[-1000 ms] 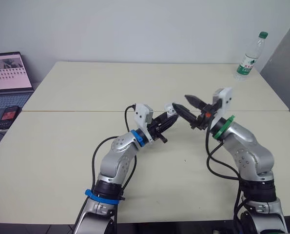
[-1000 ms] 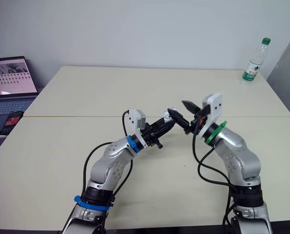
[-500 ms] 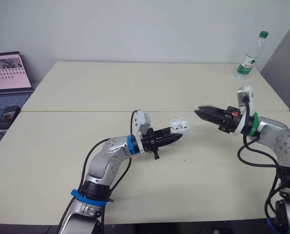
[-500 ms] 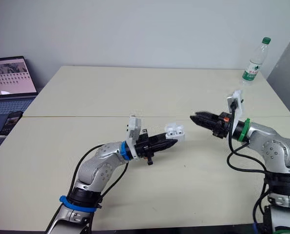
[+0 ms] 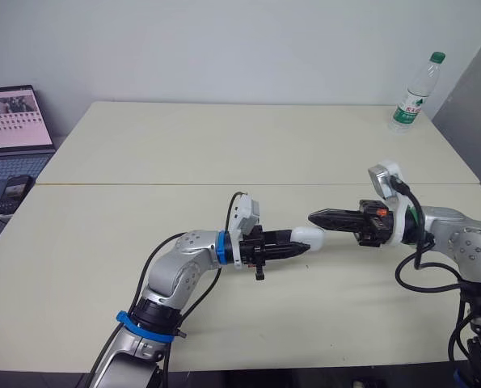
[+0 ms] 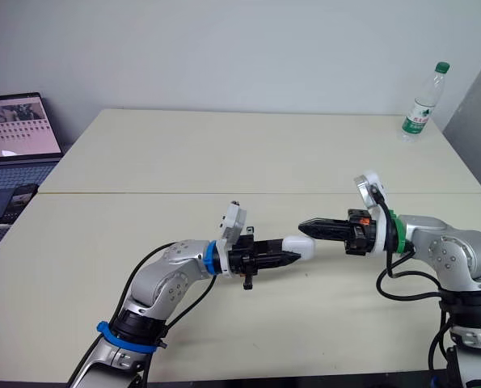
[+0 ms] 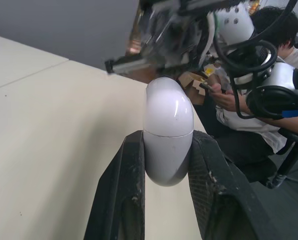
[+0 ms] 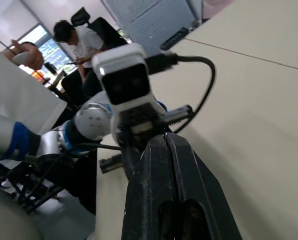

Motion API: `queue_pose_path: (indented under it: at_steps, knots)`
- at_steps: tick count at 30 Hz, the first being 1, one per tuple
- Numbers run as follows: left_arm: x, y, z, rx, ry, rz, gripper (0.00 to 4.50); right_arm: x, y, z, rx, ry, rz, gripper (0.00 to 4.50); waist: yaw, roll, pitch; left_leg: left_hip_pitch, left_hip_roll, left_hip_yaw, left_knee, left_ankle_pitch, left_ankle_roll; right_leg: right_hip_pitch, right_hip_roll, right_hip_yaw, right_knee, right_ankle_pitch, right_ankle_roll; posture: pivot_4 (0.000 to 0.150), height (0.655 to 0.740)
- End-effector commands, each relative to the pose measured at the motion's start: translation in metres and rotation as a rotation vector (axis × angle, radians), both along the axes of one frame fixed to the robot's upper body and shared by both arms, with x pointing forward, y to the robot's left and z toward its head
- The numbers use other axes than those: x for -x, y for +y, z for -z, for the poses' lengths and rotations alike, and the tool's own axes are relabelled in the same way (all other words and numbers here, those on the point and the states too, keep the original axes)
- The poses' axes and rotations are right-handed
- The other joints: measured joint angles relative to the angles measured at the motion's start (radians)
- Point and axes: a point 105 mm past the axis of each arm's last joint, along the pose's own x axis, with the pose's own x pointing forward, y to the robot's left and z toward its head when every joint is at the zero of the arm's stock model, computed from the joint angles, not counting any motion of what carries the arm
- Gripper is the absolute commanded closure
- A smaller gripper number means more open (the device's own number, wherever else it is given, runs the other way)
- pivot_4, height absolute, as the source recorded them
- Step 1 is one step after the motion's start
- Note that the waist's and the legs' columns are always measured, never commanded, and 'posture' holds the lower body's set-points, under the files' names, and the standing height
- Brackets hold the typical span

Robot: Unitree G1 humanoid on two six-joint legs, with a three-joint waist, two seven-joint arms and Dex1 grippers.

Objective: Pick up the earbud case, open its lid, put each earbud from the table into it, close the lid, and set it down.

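A white earbud case (image 7: 168, 127) with its lid down is clamped between the two black fingers (image 7: 123, 200) of my left gripper (image 5: 298, 247). It hangs low over the near half of the table (image 5: 224, 145), a little right of centre. The case (image 5: 308, 237) sticks out past the fingertips. My right gripper (image 5: 313, 217) is shut, with nothing between its fingers (image 8: 161, 165). It points left, its tip just above the case's lid; whether it touches I cannot tell.
A water bottle (image 5: 414, 85) stands at the table's far right corner. An open laptop (image 5: 10, 121) and a phone (image 5: 10, 191) lie beyond the left edge. A seated person (image 8: 86, 42) is in the right wrist view's background.
The case's lid was up, now it is down. My right gripper went from open to shut and came back to the case. My left arm lowered the case and carried it rightward.
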Motion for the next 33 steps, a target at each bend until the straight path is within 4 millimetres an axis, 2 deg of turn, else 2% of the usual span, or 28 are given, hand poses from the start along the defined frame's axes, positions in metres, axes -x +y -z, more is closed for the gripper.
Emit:
queue_pose_path:
  at_steps: [1, 5, 11, 14, 19, 21, 22, 25, 30, 31, 33]
  knots:
    - [-0.001, -0.003, -0.007, -0.004, -0.023, 0.002, 3.69, 0.007, -0.005, -0.009, -0.002, -0.045, -0.011, 4.49, 0.000, 0.000, 0.000, 0.000, 0.000, 0.000, 0.000, 0.000, 0.000, 0.000, 0.000, 0.000, 0.000, 0.000, 0.000, 0.150, 0.7362]
    - [-0.011, -0.002, -0.003, -0.033, -0.004, -0.073, 3.69, -0.006, -0.015, 0.004, 0.084, -0.057, 0.113, 4.49, 0.000, 0.000, 0.000, 0.000, 0.000, 0.000, 0.000, 0.000, 0.000, 0.000, 0.000, 0.000, 0.000, -0.001, 0.003, 0.150, 0.7362]
    - [-0.024, -0.003, 0.028, -0.254, 0.098, -0.188, 3.69, -0.035, -0.043, 0.040, 0.310, -0.159, 0.368, 4.49, 0.000, 0.000, 0.000, 0.000, 0.000, 0.000, 0.000, 0.000, 0.000, 0.000, 0.000, 0.001, 0.000, -0.002, 0.003, 0.150, 0.7362]
    - [-0.036, -0.003, 0.041, -0.360, 0.188, -0.269, 3.69, -0.035, -0.060, 0.049, 0.391, -0.260, 0.421, 4.49, 0.001, 0.000, 0.000, 0.000, -0.001, 0.000, 0.000, 0.000, 0.000, 0.000, 0.000, 0.001, 0.000, -0.002, 0.004, 0.150, 0.7362]
    - [-0.043, -0.002, 0.046, -0.350, 0.358, -0.291, 3.69, -0.027, -0.071, 0.056, 0.429, -0.439, 0.466, 4.49, 0.001, 0.000, 0.000, 0.000, -0.001, 0.000, 0.000, 0.000, 0.000, 0.000, 0.000, 0.000, 0.000, -0.002, 0.004, 0.150, 0.7362]
    - [-0.040, -0.001, 0.048, -0.371, 0.373, -0.269, 2.98, -0.021, -0.071, 0.061, 0.434, -0.470, 0.458, 4.50, 0.001, 0.000, 0.000, 0.000, -0.001, 0.000, 0.000, 0.000, 0.000, 0.000, 0.000, 0.000, 0.000, -0.002, 0.004, 0.150, 0.7362]
    - [-0.038, 0.000, 0.049, -0.383, 0.373, -0.261, 2.79, -0.019, -0.071, 0.063, 0.432, -0.476, 0.453, 4.50, 0.001, 0.000, 0.000, 0.000, -0.001, 0.000, 0.000, 0.000, 0.000, 0.000, 0.000, 0.000, 0.000, -0.002, 0.004, 0.150, 0.7362]
    - [-0.041, 0.004, 0.052, -0.424, 0.341, -0.283, 1.84, -0.013, -0.073, 0.072, 0.454, -0.487, 0.447, 4.50, 0.000, 0.000, 0.000, 0.001, -0.001, 0.000, 0.000, 0.000, 0.000, 0.000, 0.000, 0.000, 0.001, -0.002, 0.004, 0.150, 0.7362]
    - [-0.055, 0.015, 0.035, -0.389, 0.190, -0.364, 0.26, -0.009, -0.075, 0.078, 0.450, -0.479, 0.457, 4.50, 0.000, 0.000, 0.000, 0.003, -0.001, 0.001, 0.001, 0.000, 0.000, 0.002, 0.000, 0.001, 0.002, -0.002, 0.004, 0.150, 0.7362]
    - [-0.056, 0.018, 0.034, -0.392, 0.162, -0.374, 0.02, -0.009, -0.074, 0.078, 0.449, -0.479, 0.457, 4.50, -0.001, 0.000, 0.000, 0.004, -0.001, 0.001, 0.001, 0.000, 0.000, 0.002, 0.000, 0.002, 0.002, -0.001, 0.004, 0.150, 0.7362]
    - [-0.061, 0.033, 0.031, -0.428, 0.066, -0.431, 0.02, -0.007, -0.075, 0.079, 0.447, -0.476, 0.461, 4.50, -0.001, 0.000, 0.000, 0.004, -0.001, 0.001, 0.001, 0.000, 0.000, 0.001, 0.000, 0.002, 0.003, -0.001, 0.004, 0.150, 0.7362]
